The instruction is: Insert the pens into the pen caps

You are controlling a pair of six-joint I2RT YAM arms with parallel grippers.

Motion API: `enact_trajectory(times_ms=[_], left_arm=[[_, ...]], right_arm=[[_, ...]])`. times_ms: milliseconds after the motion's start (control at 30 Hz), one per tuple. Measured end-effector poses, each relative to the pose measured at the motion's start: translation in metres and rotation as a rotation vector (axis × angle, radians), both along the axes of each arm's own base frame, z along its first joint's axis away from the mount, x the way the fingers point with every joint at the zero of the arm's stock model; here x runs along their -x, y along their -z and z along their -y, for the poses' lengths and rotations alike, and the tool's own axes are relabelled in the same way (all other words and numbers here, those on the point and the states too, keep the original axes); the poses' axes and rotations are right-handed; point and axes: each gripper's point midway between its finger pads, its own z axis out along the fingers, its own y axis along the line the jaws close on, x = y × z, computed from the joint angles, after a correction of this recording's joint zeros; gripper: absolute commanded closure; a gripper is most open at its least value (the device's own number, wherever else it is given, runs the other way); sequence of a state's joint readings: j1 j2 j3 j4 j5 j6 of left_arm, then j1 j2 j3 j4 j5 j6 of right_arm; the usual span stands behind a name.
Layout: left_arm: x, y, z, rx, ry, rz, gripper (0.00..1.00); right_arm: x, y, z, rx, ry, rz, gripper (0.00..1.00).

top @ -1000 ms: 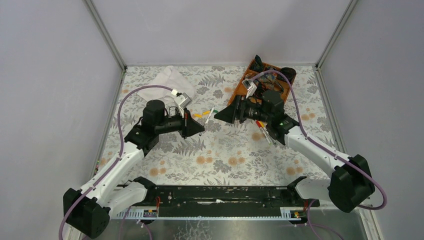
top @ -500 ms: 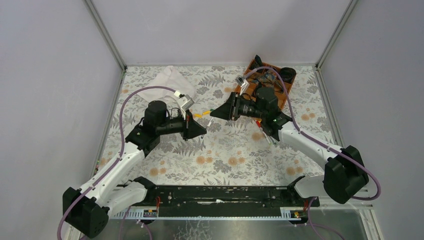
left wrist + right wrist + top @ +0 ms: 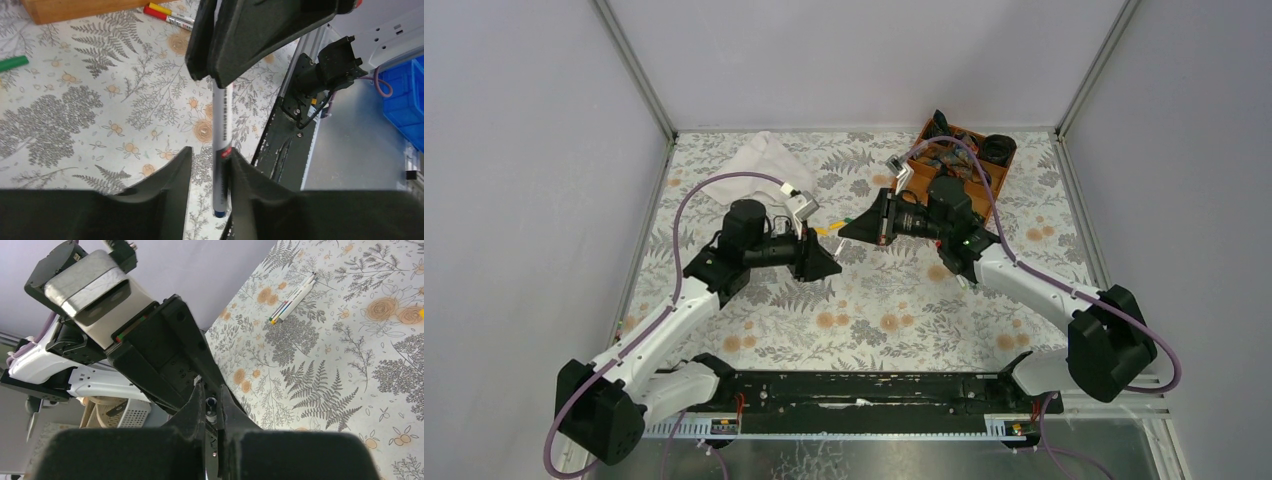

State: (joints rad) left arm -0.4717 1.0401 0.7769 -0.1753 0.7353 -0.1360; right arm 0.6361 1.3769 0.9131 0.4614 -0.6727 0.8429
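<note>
While loose in left claw (image 3: 210, 153), pen (image 3: 221, 125) tight in right claw (image 3: 211, 390).

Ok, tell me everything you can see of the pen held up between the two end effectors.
The pen is a slim white barrel, seemingly smooth plastic, with small dark print along it, a red mark near one end and a dark blue tip there. It hangs in the air above the floral table. The right end effector clamps its far part; the left end effector stands open around the blue-tipped end.
</note>
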Motion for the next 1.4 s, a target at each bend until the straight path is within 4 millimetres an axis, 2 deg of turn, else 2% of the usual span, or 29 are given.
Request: enact_trajectory(times_ms=[100,133,167,267,333,433,533,667,767,900,1000,1033,1133,1233,1400], left_arm=[[0.002,0.000,0.001,0.001,0.009,0.001,0.96],[0.002,-0.001,0.002,0.002,0.013,0.001,1.00],[0.002,0.000,0.002,-0.002,0.010,0.003,1.00],[-0.003,0.005,-0.001,-0.027,-0.026,0.004,1.00],[-0.013,0.008,-0.008,-0.059,-0.098,0.022,1.00],[-0.036,0.005,-0.031,-0.103,-0.261,0.068,1.00],[-0.057,0.000,-0.058,-0.123,-0.414,0.085,1.00],[-0.085,0.006,-0.100,-0.175,-0.619,0.060,1.00],[-0.098,0.014,-0.135,-0.223,-0.769,0.030,1.00],[-0.104,0.015,-0.166,-0.252,-0.902,0.016,1.00],[-0.103,0.004,-0.175,-0.236,-0.949,0.045,1.00],[-0.102,-0.002,-0.179,-0.230,-0.978,0.062,1.00],[-0.103,-0.001,-0.182,-0.238,-0.994,0.061,1.00],[-0.104,0.000,-0.185,-0.247,-1.010,0.062,1.00],[-0.104,0.000,-0.186,-0.248,-1.016,0.063,1.00]], right_arm=[[-0.003,0.003,0.000,0.010,0.011,0.009,0.99],[-0.003,0.004,0.000,0.014,0.014,0.009,0.94],[-0.004,0.006,0.000,0.021,0.017,0.016,0.86],[-0.007,0.011,0.000,0.061,0.042,0.026,0.53],[-0.010,0.018,0.001,0.126,0.063,0.047,0.44],[-0.013,0.032,0.005,0.228,0.095,0.073,0.43],[-0.020,0.047,0.015,0.333,0.135,0.092,0.48],[-0.040,0.067,0.016,0.462,0.160,0.113,0.52],[-0.060,0.091,0.012,0.566,0.159,0.113,0.52],[-0.082,0.132,0.004,0.707,0.129,0.114,0.52],[-0.096,0.158,-0.005,0.789,0.101,0.125,0.52],[-0.104,0.178,-0.015,0.847,0.074,0.146,0.52],[-0.105,0.187,-0.019,0.887,0.049,0.152,0.51],[-0.124,0.194,-0.041,0.901,0.034,0.208,0.51],[-0.138,0.210,-0.060,0.935,0.004,0.266,0.49]])
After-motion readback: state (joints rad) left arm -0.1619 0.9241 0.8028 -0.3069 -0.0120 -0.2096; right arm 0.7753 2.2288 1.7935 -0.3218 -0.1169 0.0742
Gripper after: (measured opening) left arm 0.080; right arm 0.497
